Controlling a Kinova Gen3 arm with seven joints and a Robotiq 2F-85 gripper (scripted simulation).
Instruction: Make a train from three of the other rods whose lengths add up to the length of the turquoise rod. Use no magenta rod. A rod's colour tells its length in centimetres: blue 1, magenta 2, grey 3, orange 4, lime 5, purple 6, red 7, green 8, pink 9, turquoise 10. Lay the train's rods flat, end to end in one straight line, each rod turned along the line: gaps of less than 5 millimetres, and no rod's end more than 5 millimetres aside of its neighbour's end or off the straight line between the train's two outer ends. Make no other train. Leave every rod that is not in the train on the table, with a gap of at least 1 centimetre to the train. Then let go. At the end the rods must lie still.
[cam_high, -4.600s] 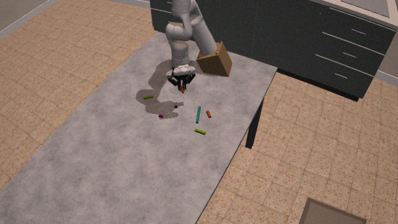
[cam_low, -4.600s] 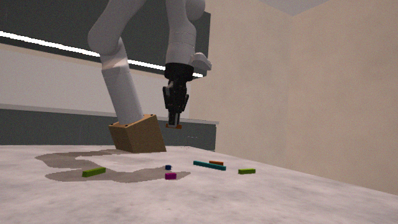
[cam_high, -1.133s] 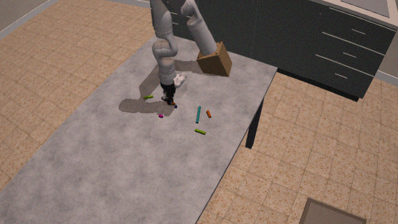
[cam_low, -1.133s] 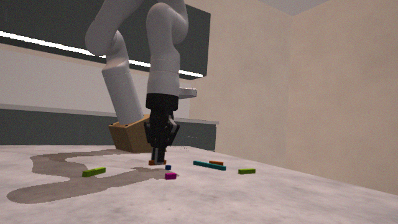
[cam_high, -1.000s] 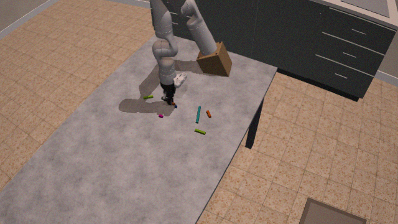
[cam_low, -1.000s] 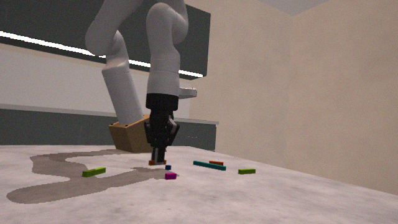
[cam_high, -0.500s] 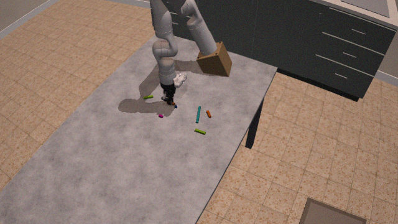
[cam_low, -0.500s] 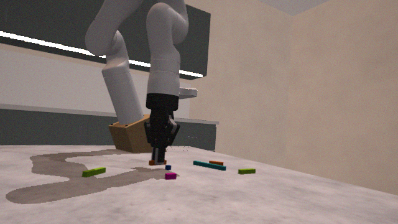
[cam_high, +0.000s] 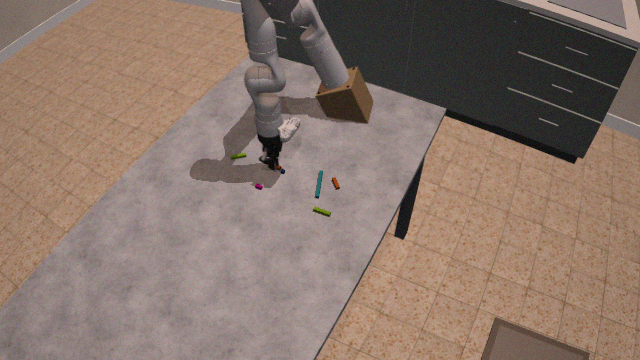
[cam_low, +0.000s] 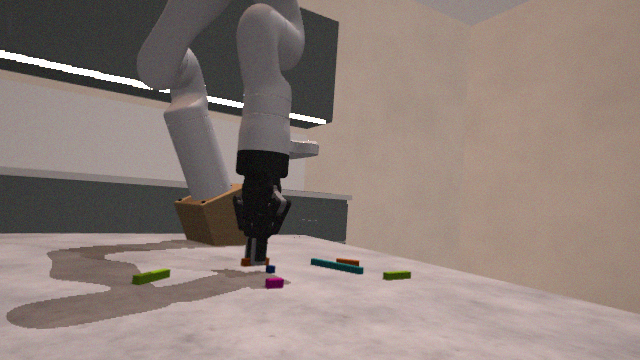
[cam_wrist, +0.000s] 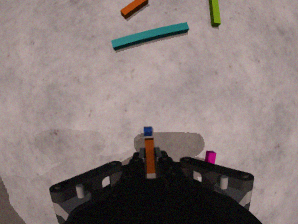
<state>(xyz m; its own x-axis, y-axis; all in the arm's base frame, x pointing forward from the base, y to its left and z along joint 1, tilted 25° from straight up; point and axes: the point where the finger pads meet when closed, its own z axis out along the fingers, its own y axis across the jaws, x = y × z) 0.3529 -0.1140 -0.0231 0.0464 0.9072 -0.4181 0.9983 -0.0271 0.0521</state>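
Note:
My gripper (cam_low: 256, 257) is shut on an orange rod (cam_wrist: 150, 156) and holds it down at the table, lengthways in line with the small blue rod (cam_wrist: 148, 131) just beyond its far end. The orange rod also shows in the exterior view (cam_low: 255, 261) and the blue rod beside it (cam_low: 270, 269). A magenta rod (cam_low: 274, 282) lies close to the right of the gripper. The turquoise rod (cam_wrist: 149, 35) lies further off, with a second orange rod (cam_wrist: 135, 6) beside it. One lime rod (cam_wrist: 214, 10) lies past the turquoise rod, another lime rod (cam_high: 238, 156) to the gripper's left.
The arm's wooden base block (cam_high: 346, 96) stands at the back of the table. The table's right edge (cam_high: 400, 200) runs beyond the turquoise rod. Dark cabinets (cam_high: 525, 75) stand behind.

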